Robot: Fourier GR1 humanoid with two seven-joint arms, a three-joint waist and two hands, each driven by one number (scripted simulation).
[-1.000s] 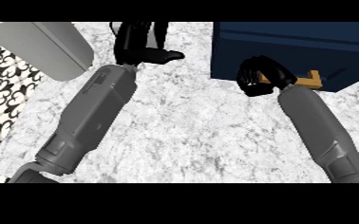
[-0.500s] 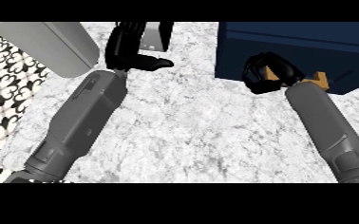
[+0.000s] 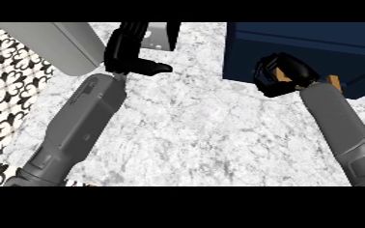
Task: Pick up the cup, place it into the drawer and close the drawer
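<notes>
Handle (image 3: 287, 77), tan, is held in the right robot hand's (image 3: 279, 75) curled fingers at the dark-blue drawer (image 3: 299, 43).

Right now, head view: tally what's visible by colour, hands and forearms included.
Black: 2, left hand and right hand
Grey: 4, two forearms, a box and a small block
Dark blue: 1, drawer
Tan: 1, object in the right hand's fingers
Total: 8

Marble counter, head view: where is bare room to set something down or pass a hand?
The white marble counter is bare in the wide strip between the two grey forearms, from the lower edge up to the dark blue drawer box. It is crowded at top left around the left hand and grey block, and at right where the right hand curls.
</notes>
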